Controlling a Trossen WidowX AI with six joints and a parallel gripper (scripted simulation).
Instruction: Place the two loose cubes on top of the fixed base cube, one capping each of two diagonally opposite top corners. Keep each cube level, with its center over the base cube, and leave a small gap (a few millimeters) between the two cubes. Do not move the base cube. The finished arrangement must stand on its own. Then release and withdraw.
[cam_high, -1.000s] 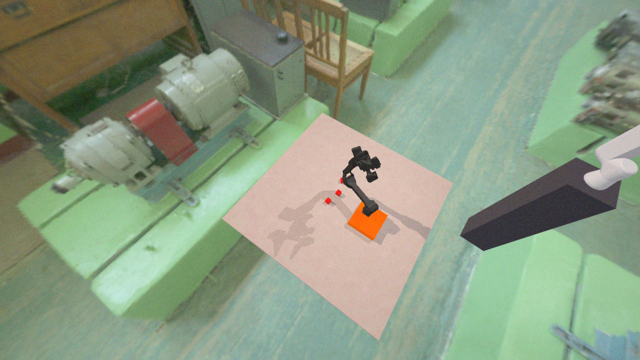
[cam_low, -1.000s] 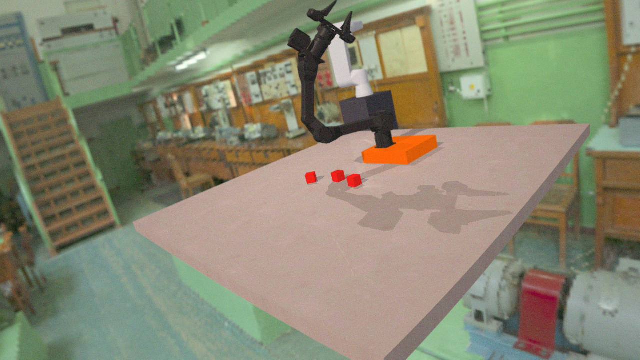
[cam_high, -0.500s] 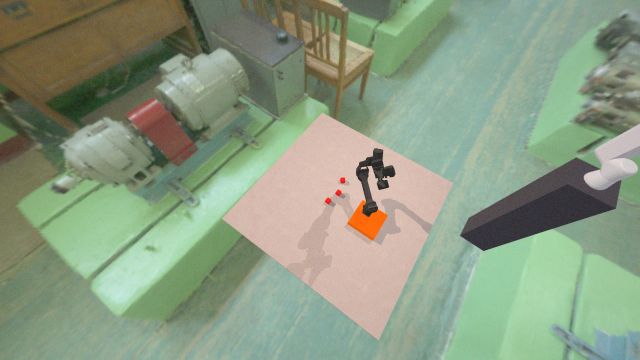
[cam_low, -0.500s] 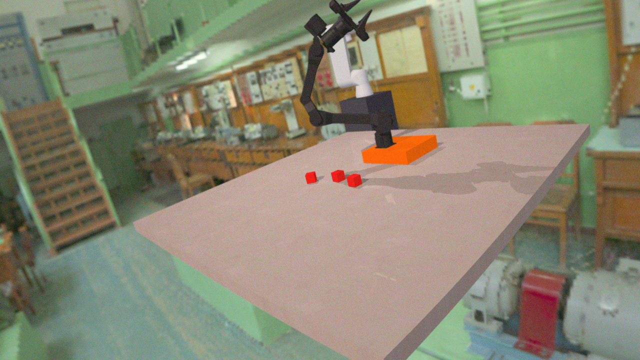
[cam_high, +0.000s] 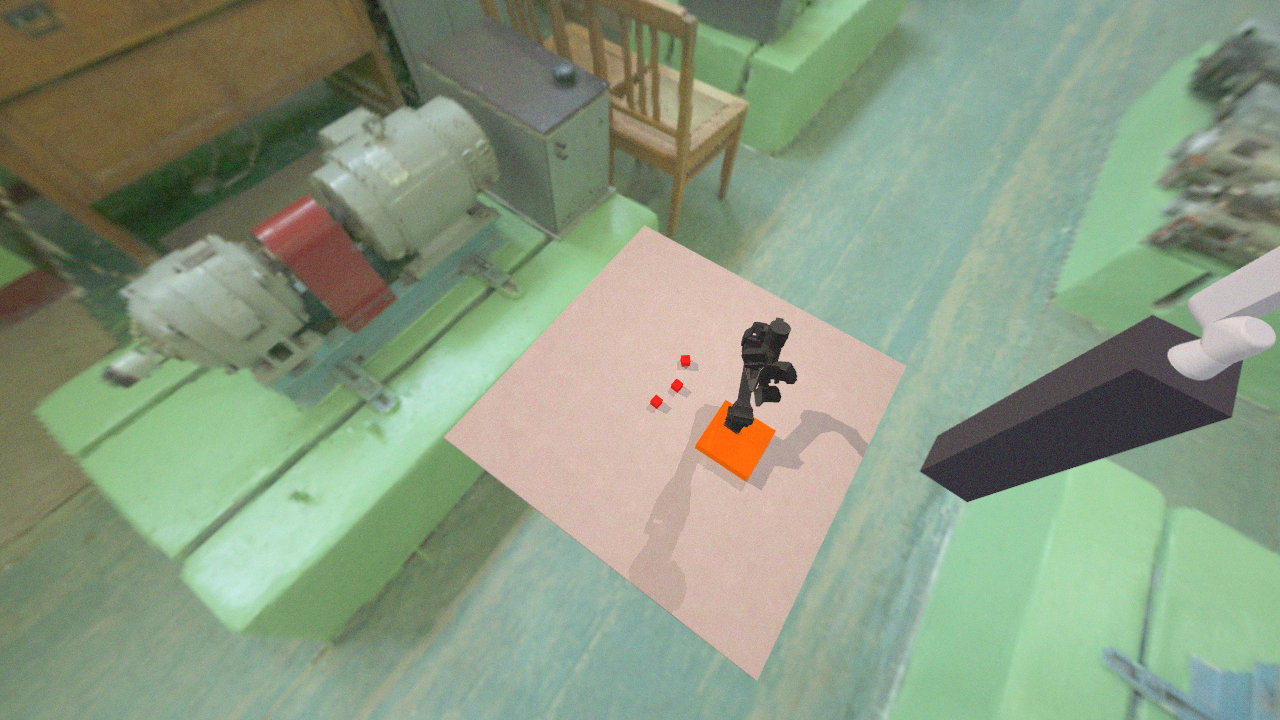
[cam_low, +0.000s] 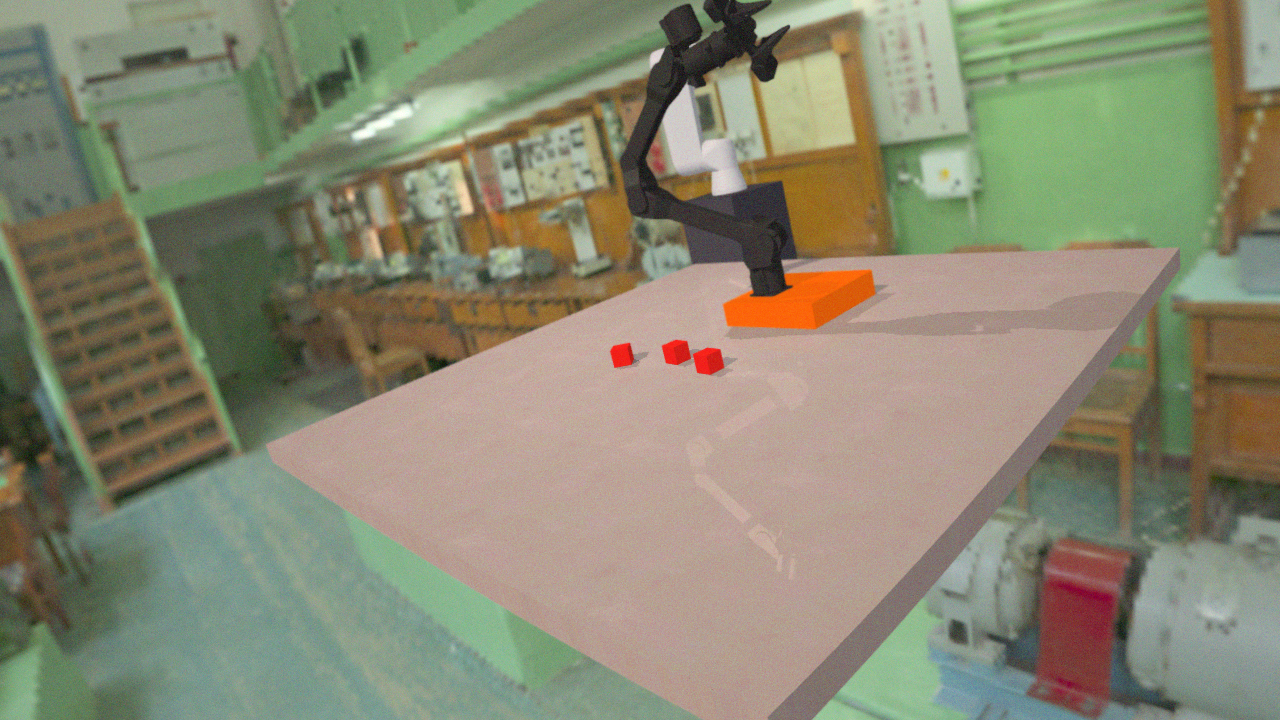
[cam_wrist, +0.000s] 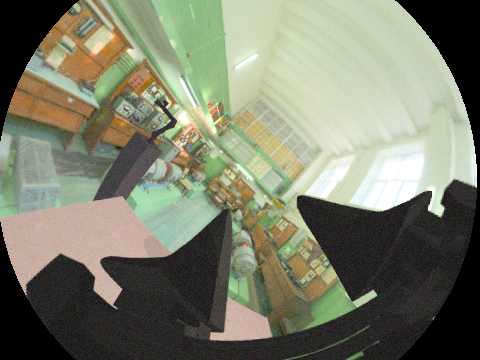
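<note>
Three small red cubes lie apart on the pink table top, in front of the arm. One cube (cam_high: 685, 360) (cam_low: 622, 355) is at one end of the group. A second cube (cam_high: 676, 385) (cam_low: 675, 351) is in the middle. The third cube (cam_high: 656, 402) (cam_low: 708, 360) is at the other end. They look alike, so I cannot tell which is the fixed base cube. None is stacked on another. My gripper (cam_high: 781, 385) (cam_low: 778, 17) (cam_wrist: 264, 207) is open and empty, raised high above the table and pointing away from the cubes. The wrist view shows no cube.
The arm stands on an orange block (cam_high: 735, 452) (cam_low: 774, 313) on the pink table (cam_high: 572, 394) (cam_low: 537, 447). A dark pedestal (cam_high: 1074, 420) (cam_low: 787, 214) (cam_wrist: 127, 170) stands beyond the table's edge.
</note>
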